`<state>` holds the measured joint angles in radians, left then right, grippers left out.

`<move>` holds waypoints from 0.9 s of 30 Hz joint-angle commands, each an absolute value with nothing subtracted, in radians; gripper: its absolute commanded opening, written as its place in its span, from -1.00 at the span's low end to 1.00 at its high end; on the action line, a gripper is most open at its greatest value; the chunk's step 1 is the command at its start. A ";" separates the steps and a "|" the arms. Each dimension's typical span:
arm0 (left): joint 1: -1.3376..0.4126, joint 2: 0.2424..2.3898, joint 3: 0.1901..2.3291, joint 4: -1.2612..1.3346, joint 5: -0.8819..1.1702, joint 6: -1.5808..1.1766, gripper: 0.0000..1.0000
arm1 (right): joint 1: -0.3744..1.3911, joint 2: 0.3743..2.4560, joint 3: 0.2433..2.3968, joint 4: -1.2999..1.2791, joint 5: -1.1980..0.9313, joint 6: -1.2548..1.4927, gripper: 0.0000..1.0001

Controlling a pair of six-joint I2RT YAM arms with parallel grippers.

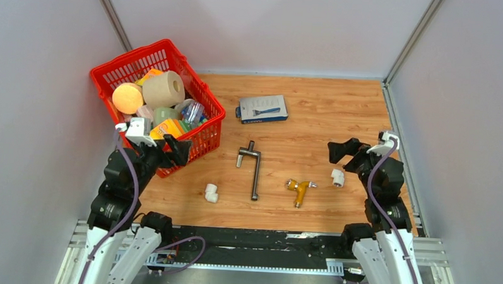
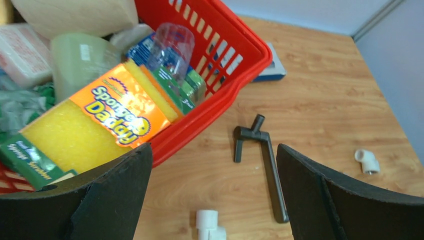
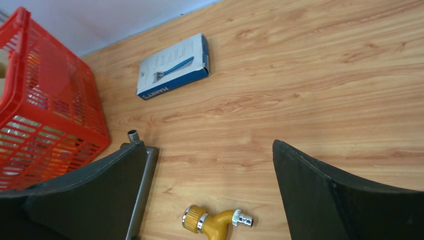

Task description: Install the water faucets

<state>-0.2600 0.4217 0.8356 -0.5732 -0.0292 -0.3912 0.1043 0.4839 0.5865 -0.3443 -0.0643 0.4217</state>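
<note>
2 pincers, both spread wide and holding nothing. The left gripper (image 1: 178, 150) hangs over the near-left part of the table (image 1: 338, 107), close by the red basket (image 1: 211, 97), and the right gripper (image 1: 337, 151) hangs toward the right edge. Between them, about mid-table, the water faucet (image 1: 255, 170) lies flat on the wood. Its long tube points at the near edge and the crossbar is at the far end. Neither arm is touching it.

What could go wrong, guessing here: that tube is thin and lies flat, so fingers closing on it could skid off or roll it away. Grab it far from the crossbar and that end will probably swing down. 1 white elbow fitting (image 1: 211, 192) sits near its left and a yellow hose connector (image 1: 300, 189) just to its right, so a sloppy reach could knock either. The left arm could also snag the basket wall swinging out. And no mount for the faucet shows anywhere.

Views: the top camera alone gets everything at once, including the 2nd white elbow (image 1: 338, 177) by the right gripper. Left wrist frames the whole faucet and both elbows, plus a sponge pack (image 2: 100, 120) in the basket, but no yellow connector. Right wrist catches only part of the crossbar and the tube beside 1 finger and no elbows. It does show the connector's chrome tip close up, and the razor box (image 3: 175, 65) toward the far edge.
</note>
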 commanded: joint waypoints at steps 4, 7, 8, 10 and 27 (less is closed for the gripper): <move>-0.256 0.454 0.805 -0.542 0.144 -0.405 1.00 | 0.109 0.439 0.518 -0.218 -0.233 0.414 1.00; -0.255 0.449 0.782 -0.529 0.140 -0.371 1.00 | 0.109 0.524 0.534 -0.207 -0.303 0.373 1.00; -0.256 0.440 0.775 -0.522 0.140 -0.358 1.00 | 0.109 0.555 0.543 -0.209 -0.325 0.365 1.00; -0.255 0.420 0.740 -0.491 0.140 -0.344 1.00 | 0.110 0.606 0.551 -0.204 -0.383 0.367 1.00; -0.256 0.370 0.630 -0.462 0.150 -0.313 1.00 | 0.737 1.245 0.787 -0.248 0.142 0.646 0.35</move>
<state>-0.2600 0.3794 0.6353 -0.4973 0.1413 -0.3271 0.5743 1.1038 0.6552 -0.2348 -0.0582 0.5217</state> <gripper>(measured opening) 1.000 0.685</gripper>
